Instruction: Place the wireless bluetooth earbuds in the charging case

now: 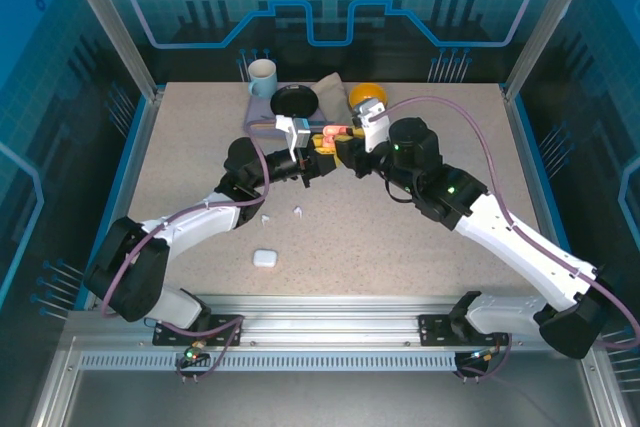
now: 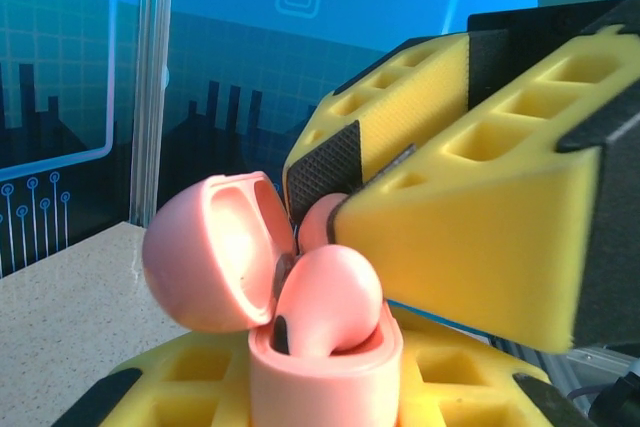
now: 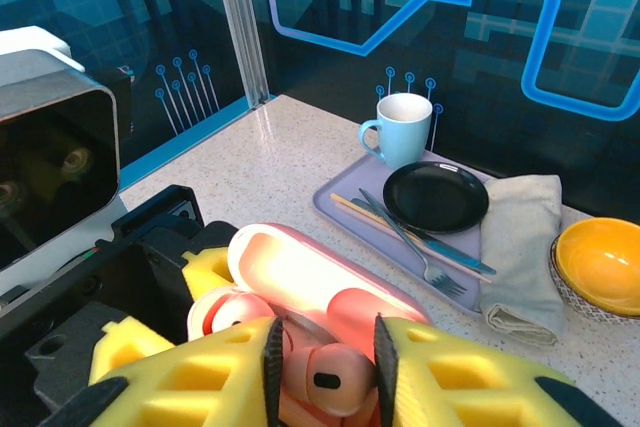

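At the middle of the table, seen from above, the left gripper and the right gripper meet nose to nose at the pink case. Nearer the arm bases two white earbuds lie close together on the tabletop, with a closed white case nearer again. At the far edge are a tray with a mug and a black plate, a cloth and a yellow bowl.

From the left wrist, the left gripper's yellow fingers are clamped on the base of the pink case, whose lid is tipped open. A pink earbud stands in the mouth of the case. A second one is just behind it, between the right gripper's fingers.

From the right wrist, the right gripper's two fingers pinch the second pink earbud just over the open case. The left gripper holds the case from the left. More pink shapes sit inside the case; I cannot tell what they are. Beyond, a fork lies on the tray.
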You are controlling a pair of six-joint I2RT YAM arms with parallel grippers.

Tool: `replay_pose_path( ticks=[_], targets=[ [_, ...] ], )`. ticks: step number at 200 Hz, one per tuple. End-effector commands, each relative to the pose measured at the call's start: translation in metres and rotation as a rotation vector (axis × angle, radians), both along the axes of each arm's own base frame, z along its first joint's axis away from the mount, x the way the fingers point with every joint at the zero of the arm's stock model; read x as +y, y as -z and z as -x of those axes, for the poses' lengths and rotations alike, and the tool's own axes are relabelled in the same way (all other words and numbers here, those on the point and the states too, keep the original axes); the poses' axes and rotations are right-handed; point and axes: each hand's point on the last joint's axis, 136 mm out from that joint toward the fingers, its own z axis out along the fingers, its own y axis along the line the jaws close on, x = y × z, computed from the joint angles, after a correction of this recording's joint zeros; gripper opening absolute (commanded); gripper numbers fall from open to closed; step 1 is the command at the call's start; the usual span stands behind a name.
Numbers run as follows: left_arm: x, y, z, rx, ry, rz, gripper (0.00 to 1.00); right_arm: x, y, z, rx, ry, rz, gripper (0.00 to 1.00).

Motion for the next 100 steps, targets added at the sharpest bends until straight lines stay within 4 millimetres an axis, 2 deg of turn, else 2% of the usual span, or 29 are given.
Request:
replay_pose_path(
  ticks=[1, 37, 100],
  targets=[
    [-0.003, -0.022, 0.001, -0.064, 0.005, 0.041, 0.0, 0.011, -0.006, 0.008, 0.0, -0.041, 0.001, 0.37],
    [-0.003, -0.019, 0.001, -0.058, 0.004, 0.041, 0.0, 0.004, -0.017, 0.005, -0.005, -0.005, -0.025, 0.47],
    [-0.002, -0.019, 0.001, -0.059, 0.001, 0.041, 0.0, -0.008, -0.029, 0.0, -0.011, 0.039, -0.045, 0.51]
  ],
)
